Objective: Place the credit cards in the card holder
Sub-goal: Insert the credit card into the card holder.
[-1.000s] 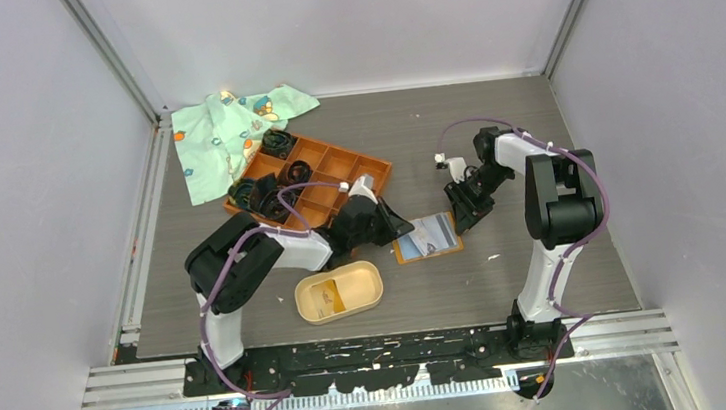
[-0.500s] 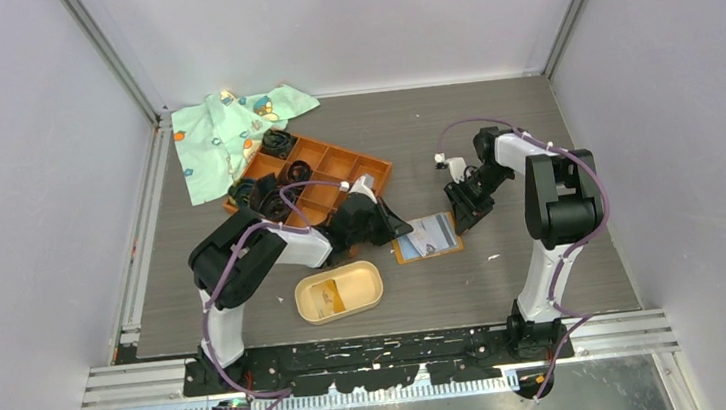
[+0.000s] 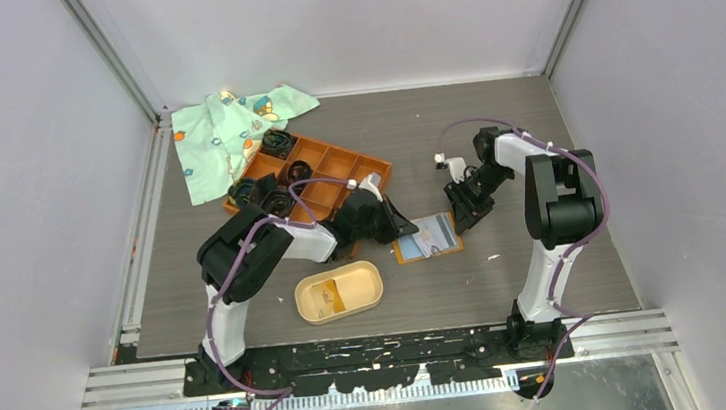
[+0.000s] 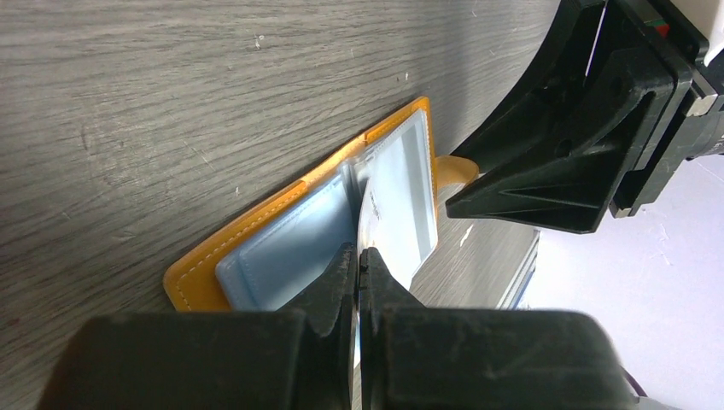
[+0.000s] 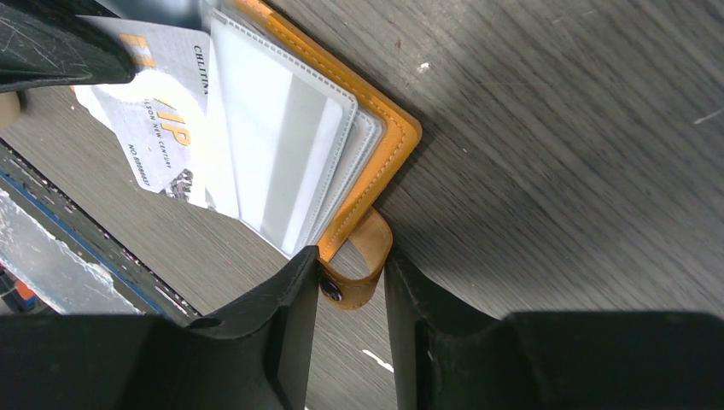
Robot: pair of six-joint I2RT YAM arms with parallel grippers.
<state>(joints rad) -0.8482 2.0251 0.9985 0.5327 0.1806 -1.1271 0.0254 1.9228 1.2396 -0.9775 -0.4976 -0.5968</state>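
The orange wallet [image 3: 429, 238] lies open on the table, with blue-grey lining [image 4: 282, 248] and clear sleeves [image 5: 282, 137]. My left gripper [image 3: 404, 229] is shut [image 4: 359, 254] on the edge of a silvery credit card [image 5: 154, 111] that sticks out of the wallet's left side. My right gripper [image 3: 461, 218] is closed [image 5: 352, 258] on the wallet's snap strap [image 5: 373, 243] at its right edge. The beige oval tray sits in front of the left arm, with one card [image 3: 323, 297] lying in it.
A large orange grid tray [image 3: 321, 174] with black coiled bands [image 3: 278, 143] stands behind the left arm. A green patterned cloth [image 3: 226, 133] lies at the back left. Grey walls enclose the table on three sides.
My left arm's elbow has shifted slightly away and right while its gripper stays at the wallet's left edge with the card. The right arm has not moved.
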